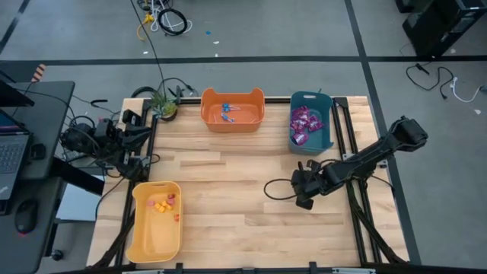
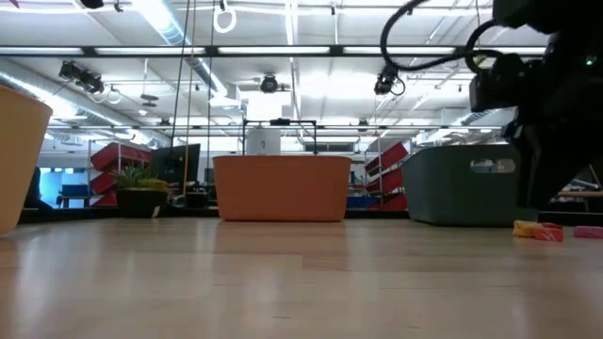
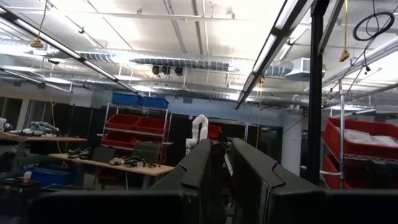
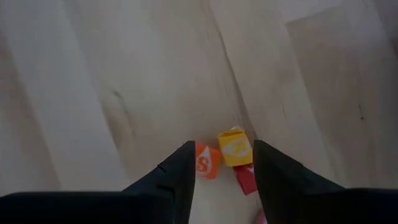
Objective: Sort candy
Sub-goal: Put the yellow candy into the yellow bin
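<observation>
The right gripper [image 4: 224, 165] hangs low over the table [image 1: 243, 213] in the right half of the high view, just below the teal bin [image 1: 326, 138], and its fingers [image 4: 180, 177] are spread with a small cluster of candy pieces between the tips: an orange piece [image 4: 205, 163], a yellow piece [image 4: 234, 148] and a red piece [image 4: 244, 179], all three touching or almost touching. The step in hand seems to be picking one of these pieces. To do it well, the gripper should centre on one piece only, probably the yellow one, come straight down until the tips are at the wood, and close slowly, because the neighbours are so near that a finger can push them away or take two together. The left gripper [image 3: 227, 180] waits at the left edge of the table, fingers a little apart and holding nothing. More small pieces already lie in the yellow bin [image 1: 144, 243] at lower left, the purple packets [image 1: 304, 124] in the teal bin, the blue lollipops [image 1: 227, 113] in the orange bin [image 1: 232, 120].
</observation>
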